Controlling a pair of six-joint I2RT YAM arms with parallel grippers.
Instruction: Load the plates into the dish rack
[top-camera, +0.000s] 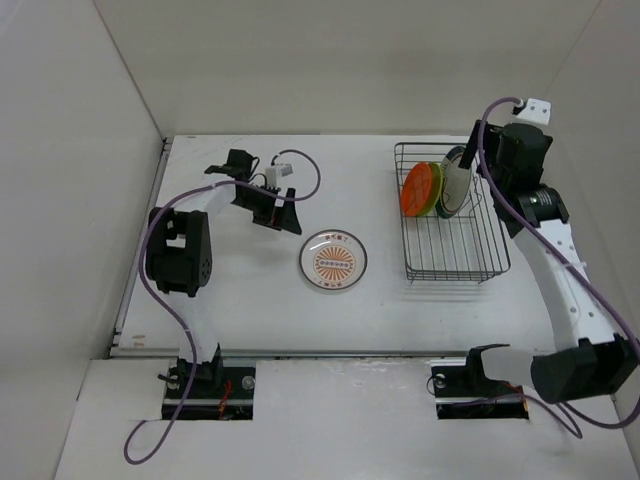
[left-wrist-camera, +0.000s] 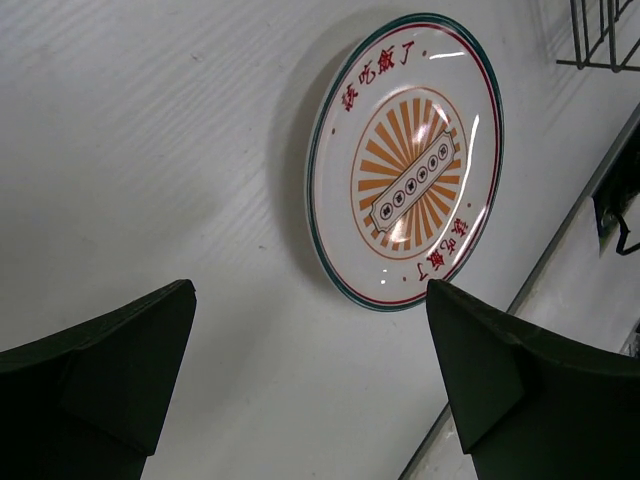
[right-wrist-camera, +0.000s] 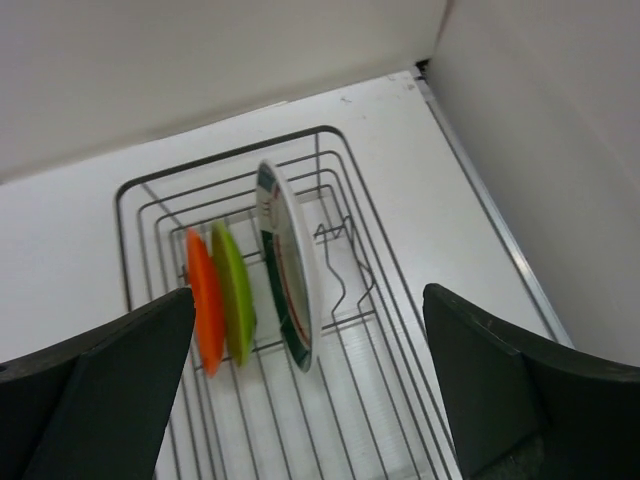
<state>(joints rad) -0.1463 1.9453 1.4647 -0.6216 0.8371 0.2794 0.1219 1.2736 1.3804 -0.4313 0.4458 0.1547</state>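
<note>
1. My right gripper: jaws spread wide, empty, above the dish rack.
2. Orange plate, green plate and rimmed white plate stand on edge, propped by tines.
3. My left gripper: spread, empty. Sunburst plate lies flat on the table at 1 o'clock.
4. Free tine at 3 o'clock of the rimmed white plate. I judge the wire rim needs clearing.

Chinese lettering on the sunburst plate
Red characters in two arcs flank its orange centre; the middle banner bears tiny dark ones, none surely readable.
</note>
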